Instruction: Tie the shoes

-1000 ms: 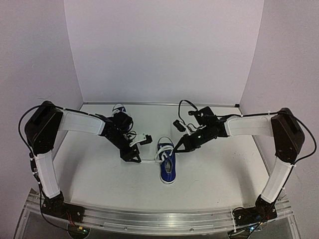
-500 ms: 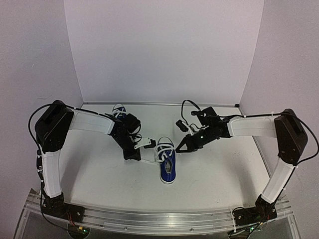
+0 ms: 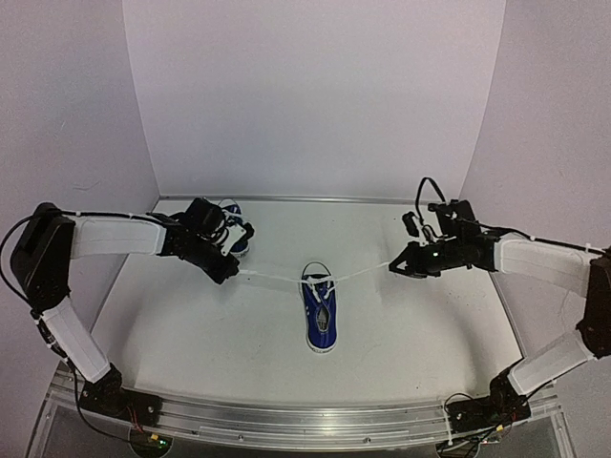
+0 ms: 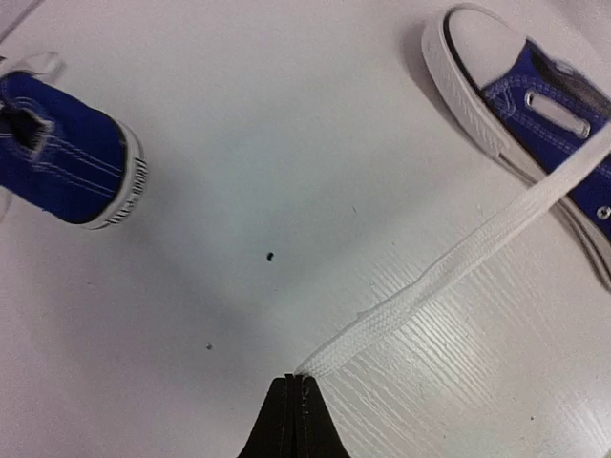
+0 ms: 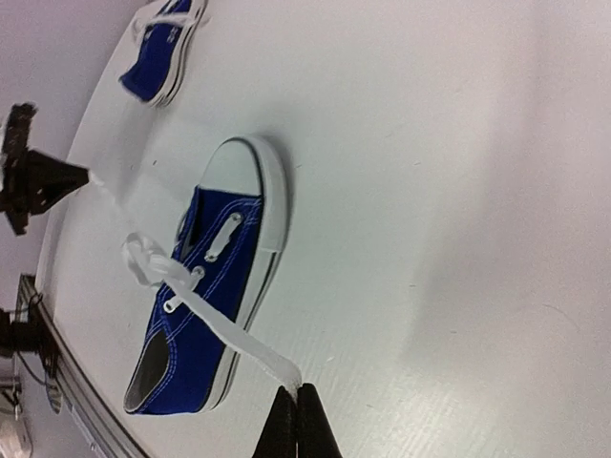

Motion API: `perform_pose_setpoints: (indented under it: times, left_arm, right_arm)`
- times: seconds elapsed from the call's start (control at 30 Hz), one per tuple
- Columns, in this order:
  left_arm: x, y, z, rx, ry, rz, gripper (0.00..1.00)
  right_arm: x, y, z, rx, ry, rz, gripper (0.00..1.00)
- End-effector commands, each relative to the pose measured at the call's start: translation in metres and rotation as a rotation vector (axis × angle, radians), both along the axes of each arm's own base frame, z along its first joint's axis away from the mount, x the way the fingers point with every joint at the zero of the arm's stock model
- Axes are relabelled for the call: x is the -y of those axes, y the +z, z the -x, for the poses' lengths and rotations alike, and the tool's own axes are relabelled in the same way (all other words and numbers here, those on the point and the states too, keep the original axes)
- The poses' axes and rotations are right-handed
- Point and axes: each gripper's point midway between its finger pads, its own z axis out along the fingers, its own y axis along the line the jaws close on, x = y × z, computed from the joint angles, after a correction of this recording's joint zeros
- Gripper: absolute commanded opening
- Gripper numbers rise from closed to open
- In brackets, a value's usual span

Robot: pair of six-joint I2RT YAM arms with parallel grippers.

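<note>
The shoe [image 3: 322, 320] stands on its sole in the middle of the tabletop [image 3: 191, 339], between the two arms. The second shoe [image 4: 57, 157] lies at the back left, near the left arm and well apart from the first.

The left end effector [image 4: 294, 384] is clenched on the very tip of one lace [image 4: 449, 272]. The right end effector [image 5: 294, 391] is clenched on the tip of the other lace [image 5: 234, 345]. Both laces run out sideways from the upper eyelets in near-straight lines, lifted off the tabletop. A crossing seems to sit at the tongue, though it is too small to make out.

The shoe looks small and light — likely to slide, turn or tip if one side pulls harder than the other, even with a rubber sole under it. The canvas is soft and offers no firm hold, so the laces are the place to take it.

The laces are flat, woven and limp. They carry tension but will not hold a shape, and a pinch at the extreme tip could slip free. Forming a loop would probably call for a grip further in — about midway along the free length.
</note>
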Motion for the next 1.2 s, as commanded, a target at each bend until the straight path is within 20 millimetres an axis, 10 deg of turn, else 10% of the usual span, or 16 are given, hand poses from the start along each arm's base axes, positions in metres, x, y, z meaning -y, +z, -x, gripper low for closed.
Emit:
perform_pose_setpoints:
  times: [0.0,0.63,1.17]
  left_arm:
    - [-0.015,0.051,-0.021,0.083,0.269,0.190,0.00]
    - [-0.128,0.011,0.024,0.026,0.835,0.114,0.00]
    - [-0.184,-0.014,0.033,-0.018,1.041,0.078,0.00]
  right_arm:
    - [0.041,0.013,-0.006,0.043,-0.214,0.022,0.00]
    - [0.136,-0.077,0.046,-0.200,-0.665,0.232,0.00]
    - [0.186,-0.099,0.059,-0.262,-0.917,0.312,0.00]
